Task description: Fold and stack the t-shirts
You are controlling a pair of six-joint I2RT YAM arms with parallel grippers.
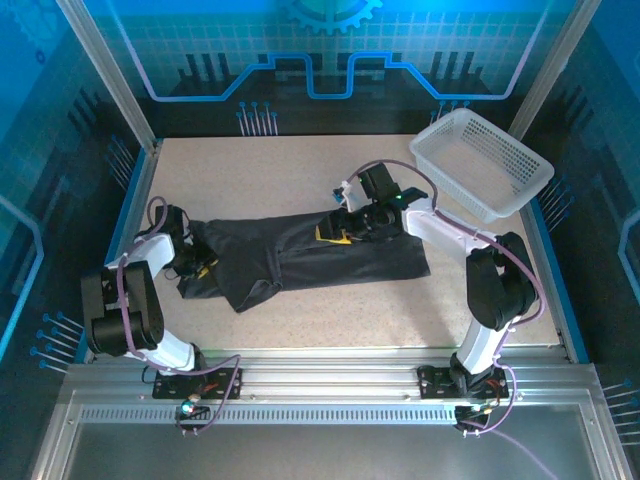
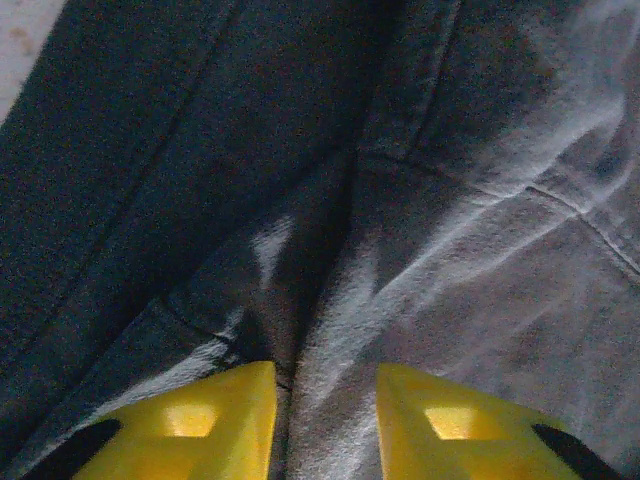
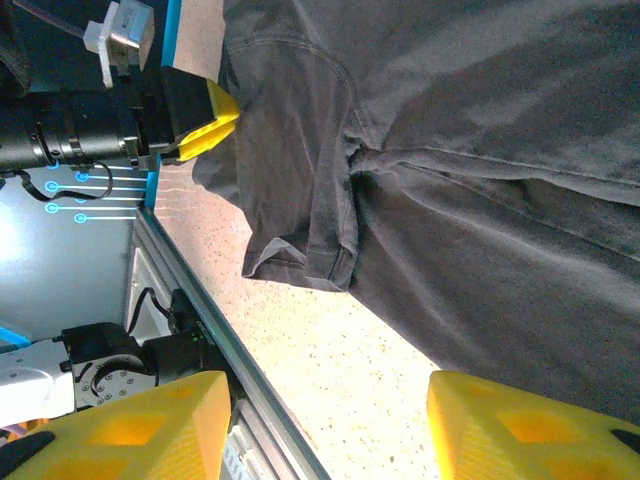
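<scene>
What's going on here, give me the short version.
Two robot arms are working on a dark t-shirt lying part-folded on the table. The left gripper is down on its left end, a ridge of cloth between its jaws; the right gripper hangs open above it. A white basket stands at the far right.

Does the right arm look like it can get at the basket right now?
Probably yes. The basket sits at the far right corner, close beside the right arm, with nothing between. The right gripper hangs open over the shirt, holding nothing.
</scene>
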